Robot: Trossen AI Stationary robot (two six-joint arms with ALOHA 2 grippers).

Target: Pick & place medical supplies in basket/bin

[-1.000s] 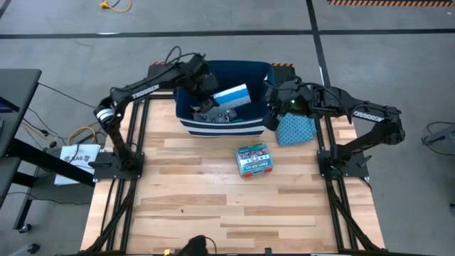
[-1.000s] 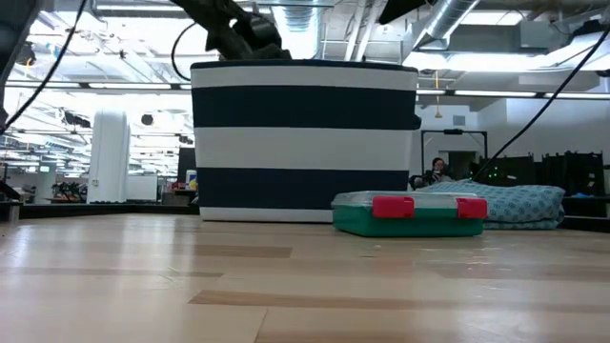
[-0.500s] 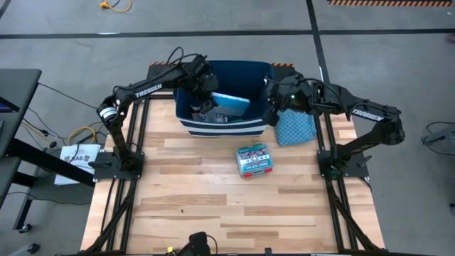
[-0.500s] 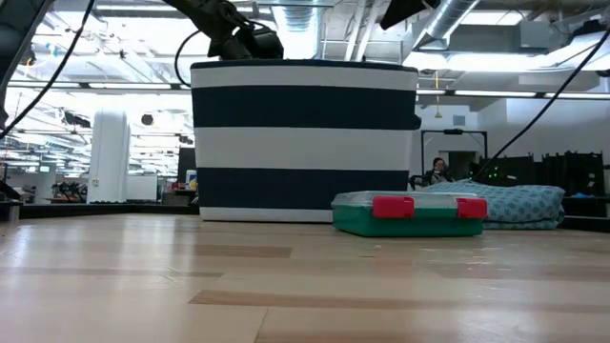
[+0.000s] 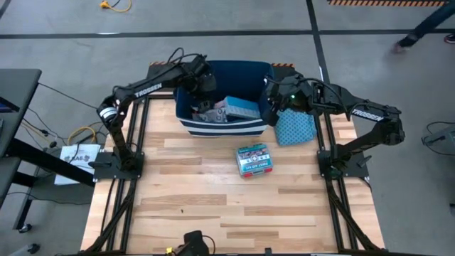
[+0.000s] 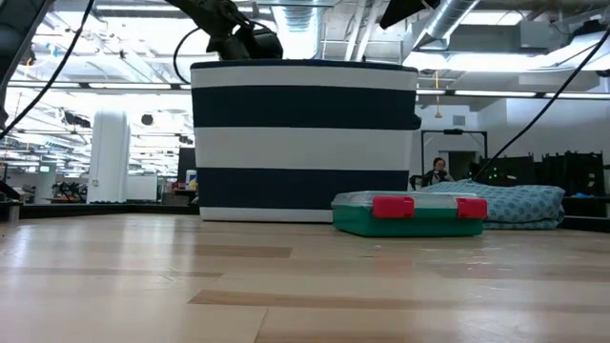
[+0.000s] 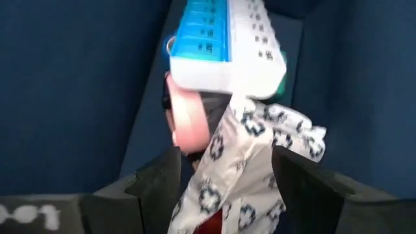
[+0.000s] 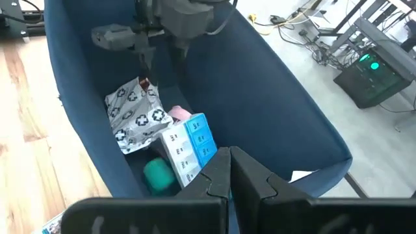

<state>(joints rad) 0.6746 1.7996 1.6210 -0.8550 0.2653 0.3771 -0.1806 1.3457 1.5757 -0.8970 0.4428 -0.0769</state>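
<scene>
Pill organiser (image 8: 190, 148) lies in bin (image 5: 186, 122) — left tool (image 5: 206, 91) above, spread.

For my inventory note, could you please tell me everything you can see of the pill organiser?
The pill organiser is a long, plastic-looking bar: a white face with small dark print and a row of clear light-blue lidded compartments along one side. It lies inside the bin, free of both grippers, propped at a slant. One end rests by the green roll, and it overlaps the pink round item and the crumpled patterned packet. All lids look closed.
</scene>
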